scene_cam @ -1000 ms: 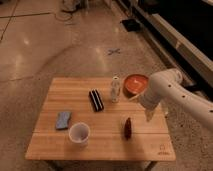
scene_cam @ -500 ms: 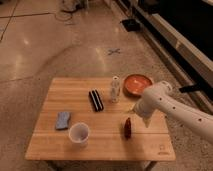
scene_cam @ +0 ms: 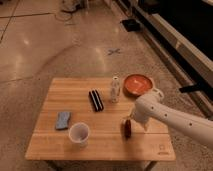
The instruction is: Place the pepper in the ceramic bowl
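Note:
The pepper (scene_cam: 127, 129) is small, slender and dark red, and lies on the wooden table (scene_cam: 105, 145) right of centre near the front. The ceramic bowl (scene_cam: 137, 84) is round and orange-red, and sits at the table's far right corner with nothing in it. My gripper (scene_cam: 130, 120) is at the end of the white arm (scene_cam: 170, 117), which reaches in from the right. It sits just above the pepper's far end, close to or touching it. The bowl lies behind the arm, a short way off.
A black rectangular bar (scene_cam: 95, 100) lies at the table's centre. A small clear bottle (scene_cam: 115, 89) stands between the bar and the bowl. A white cup (scene_cam: 79, 134) stands front left, with a blue sponge (scene_cam: 63, 120) beside it. The floor surrounds the table.
The arm has moved almost straight down toward the pepper. The bowl is now fully uncovered. The pepper and the other objects have not moved.

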### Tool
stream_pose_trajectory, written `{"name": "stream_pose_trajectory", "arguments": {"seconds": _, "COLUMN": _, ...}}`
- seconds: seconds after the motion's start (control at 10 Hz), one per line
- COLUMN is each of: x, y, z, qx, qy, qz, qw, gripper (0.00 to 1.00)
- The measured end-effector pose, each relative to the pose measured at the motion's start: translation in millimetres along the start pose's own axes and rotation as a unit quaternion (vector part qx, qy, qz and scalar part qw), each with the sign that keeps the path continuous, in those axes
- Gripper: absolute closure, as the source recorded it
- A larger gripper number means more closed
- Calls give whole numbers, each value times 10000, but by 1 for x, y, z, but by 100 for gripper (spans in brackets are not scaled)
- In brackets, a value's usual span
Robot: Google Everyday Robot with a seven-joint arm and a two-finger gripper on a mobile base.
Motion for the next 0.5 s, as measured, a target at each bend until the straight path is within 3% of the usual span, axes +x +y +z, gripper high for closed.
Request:
{"name": "stream_pose_trajectory", "arguments": {"seconds": 0.3, "x": -8, "y": -5, "z": 11, "qx": -107, "qy": 10, "qz": -66, "qw": 9999, "gripper": 22}}
{"name": "stream_pose_trajectory", "arguments": {"seconds": 0.5, "x": -12, "y": -7, "z": 16, "qx": -208, "qy": 20, "qz": -110, "qw": 9997, "gripper": 43}}
